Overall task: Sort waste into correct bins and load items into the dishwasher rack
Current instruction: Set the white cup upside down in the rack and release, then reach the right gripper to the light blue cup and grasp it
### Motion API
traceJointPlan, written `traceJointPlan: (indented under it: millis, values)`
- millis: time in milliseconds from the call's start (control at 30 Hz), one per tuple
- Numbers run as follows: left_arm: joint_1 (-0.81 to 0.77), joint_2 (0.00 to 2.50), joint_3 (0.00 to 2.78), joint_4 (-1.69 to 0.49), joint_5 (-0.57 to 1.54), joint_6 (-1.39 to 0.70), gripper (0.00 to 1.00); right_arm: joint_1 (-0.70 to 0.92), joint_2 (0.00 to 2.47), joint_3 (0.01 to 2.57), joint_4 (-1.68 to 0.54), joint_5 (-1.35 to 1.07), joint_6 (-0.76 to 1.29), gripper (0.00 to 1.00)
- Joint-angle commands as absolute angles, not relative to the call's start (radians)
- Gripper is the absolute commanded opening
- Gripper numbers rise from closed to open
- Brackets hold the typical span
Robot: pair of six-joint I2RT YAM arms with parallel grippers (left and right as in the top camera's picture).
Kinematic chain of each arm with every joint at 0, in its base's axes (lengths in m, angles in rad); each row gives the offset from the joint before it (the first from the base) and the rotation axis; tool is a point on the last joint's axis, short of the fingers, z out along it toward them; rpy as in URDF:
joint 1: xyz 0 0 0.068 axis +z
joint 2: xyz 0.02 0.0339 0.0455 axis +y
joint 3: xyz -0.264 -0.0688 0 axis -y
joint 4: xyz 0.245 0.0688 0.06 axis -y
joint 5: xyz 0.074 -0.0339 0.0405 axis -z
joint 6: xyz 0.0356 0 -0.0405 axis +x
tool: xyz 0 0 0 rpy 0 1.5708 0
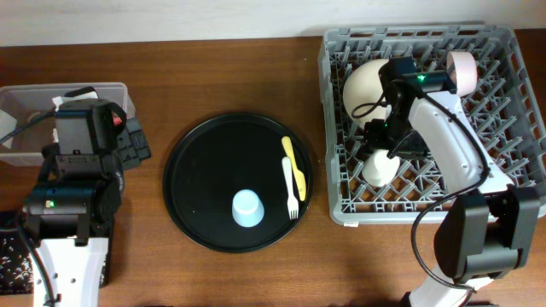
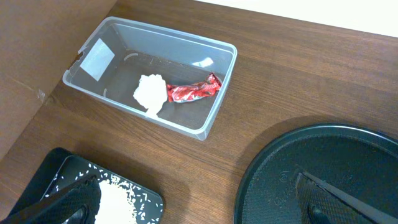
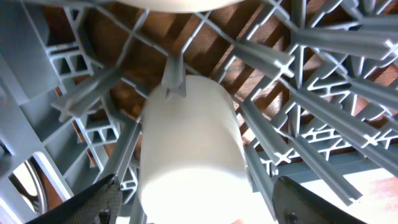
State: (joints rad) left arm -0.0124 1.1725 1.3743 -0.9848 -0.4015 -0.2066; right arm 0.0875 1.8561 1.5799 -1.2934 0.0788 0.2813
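Observation:
The grey dishwasher rack (image 1: 495, 128) stands at the right. In it are the cream bowl (image 1: 367, 83), the pink bowl (image 1: 463, 70) and the white cup (image 1: 378, 168). My right gripper (image 1: 390, 143) is down in the rack. In the right wrist view it (image 3: 199, 208) is open, with a finger on each side of the white cup (image 3: 189, 149), which lies among the pegs. The light blue cup (image 1: 247, 209) and the white fork (image 1: 293, 173) lie on the round tray. My left gripper (image 2: 199, 211) is open and empty. The clear tub (image 2: 214, 115) holds the tissue (image 2: 150, 93) and the red wrapper (image 2: 193, 92). The black bin (image 2: 62, 165) holds white grains (image 2: 115, 202).
The round black tray (image 1: 205, 183) sits mid-table between the arms, and its rim shows in the left wrist view (image 2: 261, 168). The clear tub (image 1: 17, 102) is at the far left, partly under my left arm (image 1: 77, 170). Bare wooden table lies around them.

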Motion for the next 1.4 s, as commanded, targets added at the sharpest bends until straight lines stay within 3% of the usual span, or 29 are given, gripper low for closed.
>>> traceJointPlan:
  millis: [0, 133, 333, 467, 500, 667, 833, 1167, 1367]
  values:
    - [-0.008, 1.166, 1.377, -0.986, -0.416, -0.216, 0.99, 0.083, 1.84, 1.602, -1.32, 0.083, 0.258, 0.9]
    - [-0.008, 1.166, 1.377, -0.986, -0.416, -0.216, 0.99, 0.084, 1.787, 1.691, -1.372, 0.059, 0.223, 0.92]
    - [-0.008, 1.166, 1.377, -0.986, -0.416, -0.216, 0.99, 0.165, 1.625, 1.808, -1.437, -0.226, 0.111, 0.9]
    - [-0.008, 1.166, 1.377, -0.986, -0.416, -0.216, 0.99, 0.408, 1.622, 1.787, -1.411, -0.225, 0.16, 0.92]
    - [-0.008, 1.166, 1.377, -0.986, -0.416, -0.216, 0.99, 0.479, 1.629, 1.767, -1.376, -0.226, 0.166, 0.97]
    - [-0.008, 1.166, 1.377, -0.986, -0.416, -0.216, 0.99, 0.731, 1.72, 1.684, -1.179, -0.228, 0.236, 0.98]
    - [-0.008, 1.166, 1.377, -0.986, -0.416, -0.216, 0.99, 0.866, 1.882, 1.678, -1.073, -0.039, 0.335, 0.98]
    - [-0.008, 1.166, 1.377, -0.986, -0.416, -0.216, 0.99, 0.885, 2.084, 1.678, -1.032, -0.014, 0.384, 0.99]
    - [-0.008, 1.166, 1.377, -0.986, -0.416, -0.216, 0.99, 0.897, 2.084, 1.674, -1.044, -0.022, 0.41, 0.86]
